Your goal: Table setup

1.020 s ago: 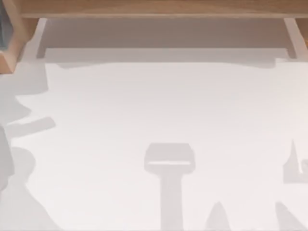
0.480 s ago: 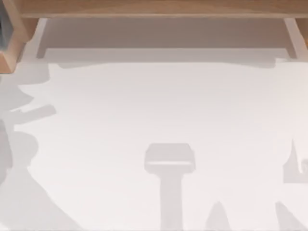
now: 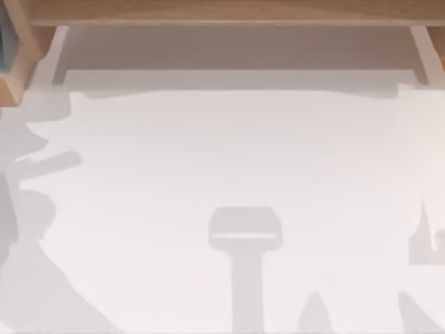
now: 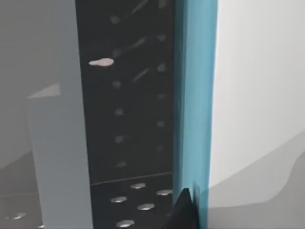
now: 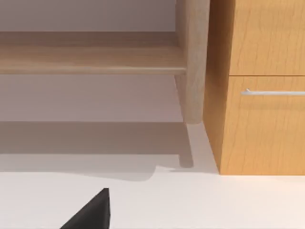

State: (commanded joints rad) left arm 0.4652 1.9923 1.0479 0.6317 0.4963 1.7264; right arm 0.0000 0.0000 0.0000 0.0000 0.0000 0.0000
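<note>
Table [image 3: 229,153] bare, shadows only. Left gripper close to teal panel [image 4: 195,95]; collision risk, probably. Grip state: cannot tell, either arm.

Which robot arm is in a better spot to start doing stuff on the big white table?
Probably right, but that is only a guess. The right gripper hangs over the table, looking across it toward a wooden cabinet. The left gripper faces a dark dotted panel instead.
</note>
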